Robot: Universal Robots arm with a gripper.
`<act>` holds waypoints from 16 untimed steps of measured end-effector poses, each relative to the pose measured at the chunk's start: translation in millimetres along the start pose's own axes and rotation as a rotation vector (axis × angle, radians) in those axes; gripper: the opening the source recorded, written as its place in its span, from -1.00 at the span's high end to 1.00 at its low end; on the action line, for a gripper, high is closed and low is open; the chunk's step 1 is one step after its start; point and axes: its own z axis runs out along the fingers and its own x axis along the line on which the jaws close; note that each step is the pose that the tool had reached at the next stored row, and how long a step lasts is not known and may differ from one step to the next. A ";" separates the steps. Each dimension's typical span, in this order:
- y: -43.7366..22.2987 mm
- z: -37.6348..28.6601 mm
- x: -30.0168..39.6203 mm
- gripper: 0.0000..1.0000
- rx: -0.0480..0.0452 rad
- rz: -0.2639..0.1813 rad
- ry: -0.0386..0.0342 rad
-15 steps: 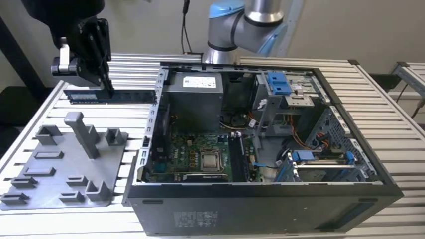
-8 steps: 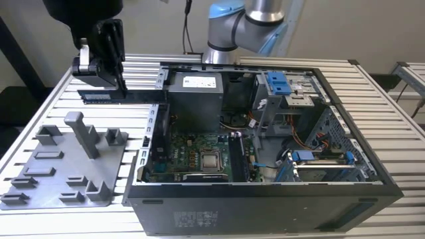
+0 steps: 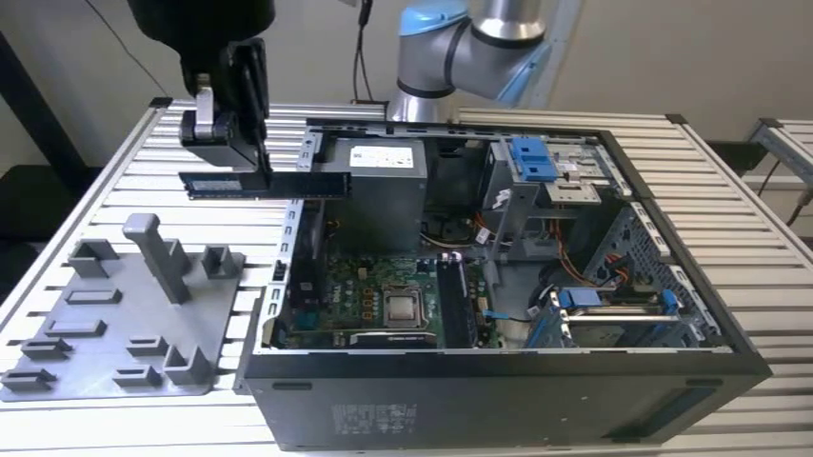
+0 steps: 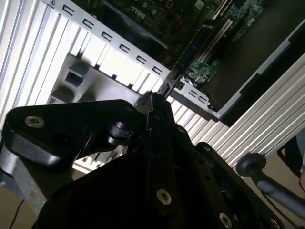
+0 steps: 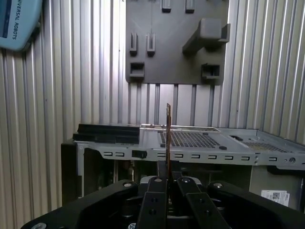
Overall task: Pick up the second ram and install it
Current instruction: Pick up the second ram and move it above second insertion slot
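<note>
Pinching the second ram (image 3: 318,184) flat-side between its 2 fingers, my gripper (image 3: 263,169) holds it level in the air over the edge of the open computer case (image 3: 711,314), beside the grey holder tray (image 3: 76,324). I judge the board light and stiff but fragile. The grip sits best on the flat faces near the middle, clear of the contact edge.
</note>
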 end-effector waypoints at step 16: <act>-51.7 1.3 1.0 0.73 -0.0008 0.000 -0.0001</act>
